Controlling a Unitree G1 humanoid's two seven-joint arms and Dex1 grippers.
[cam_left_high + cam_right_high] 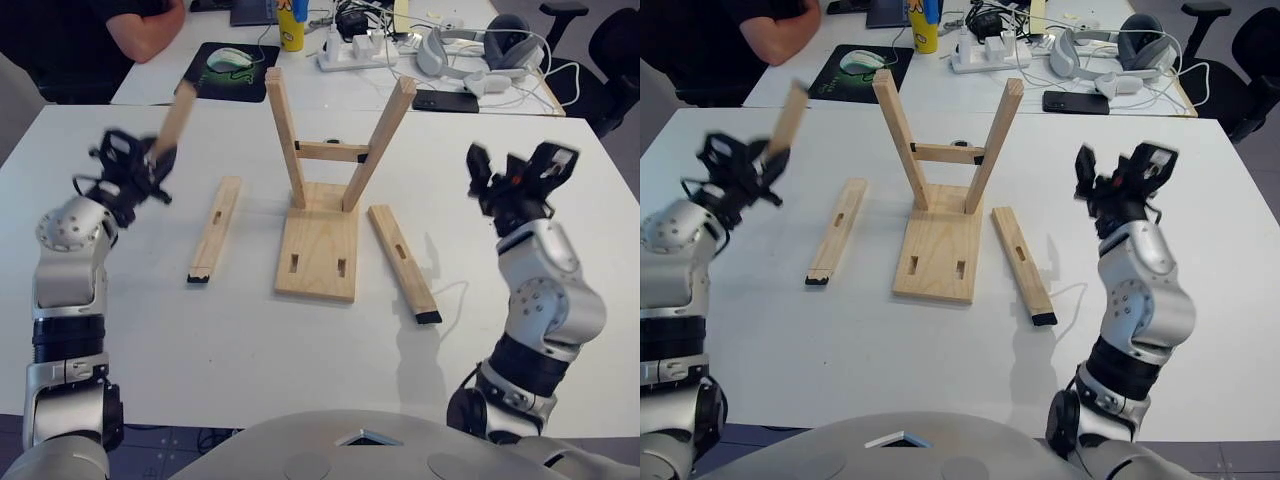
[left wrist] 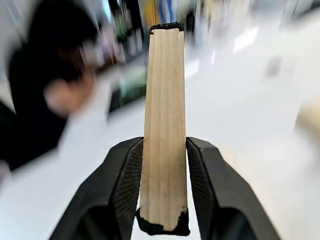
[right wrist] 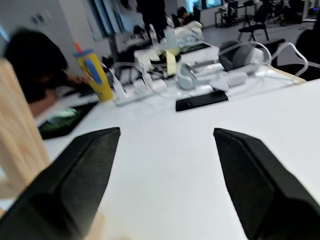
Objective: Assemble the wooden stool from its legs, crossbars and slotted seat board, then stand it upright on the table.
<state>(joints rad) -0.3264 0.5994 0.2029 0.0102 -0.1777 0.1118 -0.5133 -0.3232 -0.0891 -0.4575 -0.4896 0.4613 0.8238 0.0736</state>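
Note:
The slotted seat board [image 1: 318,252] lies flat mid-table. Two legs [image 1: 286,135] [image 1: 380,140] stand in its far slots, leaning apart and joined by a crossbar [image 1: 331,152]. A loose leg [image 1: 216,227] lies left of the board; another loose leg [image 1: 403,262] lies to its right. My left gripper [image 1: 140,170] hovers above the table's left side, shut on a short wooden crossbar [image 2: 165,125] that points up and away. My right gripper [image 1: 520,170] is raised over the right side, open and empty, its fingers [image 3: 80,185] spread wide.
The far table holds a mouse pad with a mouse [image 1: 230,62], a yellow cup [image 1: 291,25], a power strip [image 1: 355,48], headphones [image 1: 480,45] and a black phone [image 1: 445,100]. A person's arm [image 1: 150,30] rests at the far left.

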